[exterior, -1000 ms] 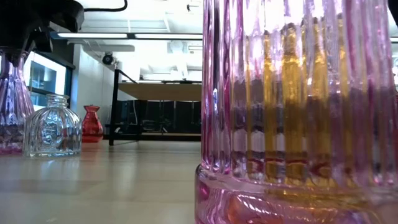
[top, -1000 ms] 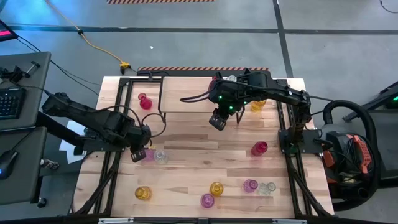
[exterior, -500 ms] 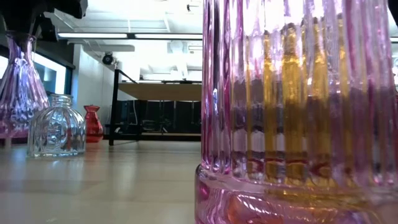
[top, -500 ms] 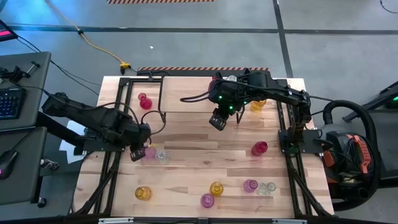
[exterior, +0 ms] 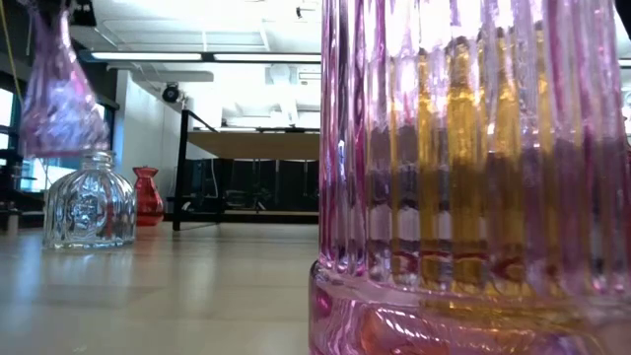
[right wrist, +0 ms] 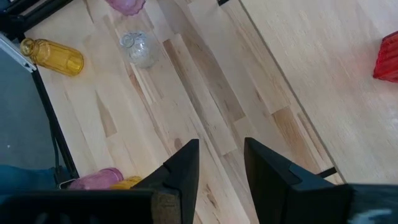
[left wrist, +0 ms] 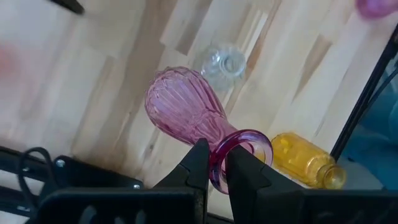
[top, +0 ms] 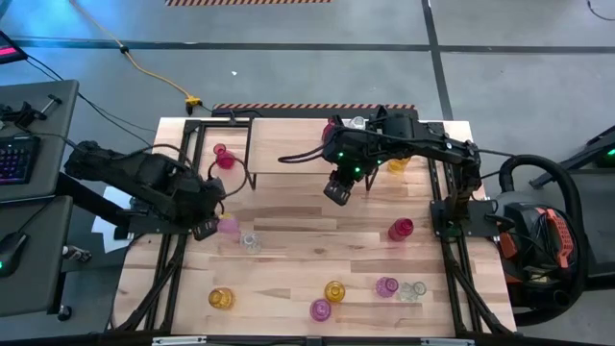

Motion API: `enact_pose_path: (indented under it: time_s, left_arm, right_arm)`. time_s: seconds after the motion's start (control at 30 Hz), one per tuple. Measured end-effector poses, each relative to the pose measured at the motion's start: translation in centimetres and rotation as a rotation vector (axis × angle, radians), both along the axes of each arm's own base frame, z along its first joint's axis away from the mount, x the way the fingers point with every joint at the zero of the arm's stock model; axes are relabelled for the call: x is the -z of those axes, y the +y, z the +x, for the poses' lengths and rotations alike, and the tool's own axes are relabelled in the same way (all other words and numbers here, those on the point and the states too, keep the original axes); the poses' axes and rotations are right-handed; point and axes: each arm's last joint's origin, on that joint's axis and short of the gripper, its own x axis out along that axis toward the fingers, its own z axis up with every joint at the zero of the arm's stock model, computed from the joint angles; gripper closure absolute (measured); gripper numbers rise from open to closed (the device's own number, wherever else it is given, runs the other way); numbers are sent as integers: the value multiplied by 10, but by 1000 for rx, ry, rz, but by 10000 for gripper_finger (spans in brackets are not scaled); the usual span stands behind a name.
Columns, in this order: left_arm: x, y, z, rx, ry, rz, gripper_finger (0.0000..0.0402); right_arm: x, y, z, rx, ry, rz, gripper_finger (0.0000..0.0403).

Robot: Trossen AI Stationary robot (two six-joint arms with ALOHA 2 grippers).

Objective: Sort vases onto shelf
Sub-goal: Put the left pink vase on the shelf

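Left gripper (left wrist: 211, 163): pinched shut on the rim of a ribbed pink glass vase (left wrist: 186, 111), which hangs clear above the table (top: 288, 216), near its left side.
Clear vase (top: 251, 241): small ribbed clear glass one, standing on the tabletop just beside the lifted pink one.
Right gripper (right wrist: 219, 163): fingers apart, nothing between them, hovering by the near edge of the shelf (top: 288, 154).
Shelf: light wood top on a black frame at the far side of the table.
Red vase (top: 224, 158): on the table just left of the shelf.
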Motion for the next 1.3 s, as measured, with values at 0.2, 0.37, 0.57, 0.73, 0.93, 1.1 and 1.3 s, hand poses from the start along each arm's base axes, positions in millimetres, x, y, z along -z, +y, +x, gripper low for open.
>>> enact_pose_path:
  time_s: [0.2,0.37,0.57,0.73,0.93,1.1,1.3]
  left_arm:
    - [-32,10,-1,-20,-129,36,381]
    - [-59,23,2,-50,-234,102,381]
    - [-89,44,10,-80,-332,217,381]
    - [-108,64,28,-67,-394,311,381]
    - [-113,93,60,-23,-354,413,380]
    - [-107,122,86,-2,-278,463,380]
    - [-92,149,111,50,-242,425,380]
  right_arm:
    - [0,3,0,-3,0,-12,295]
    - [0,3,0,-2,-1,-11,295]
    - [0,3,0,0,-1,-18,295]
    - [0,2,0,13,-1,-43,295]
    - [0,1,0,35,-1,-68,295]
    - [0,1,0,43,-2,-82,295]
    - [0,1,0,41,-2,-83,295]
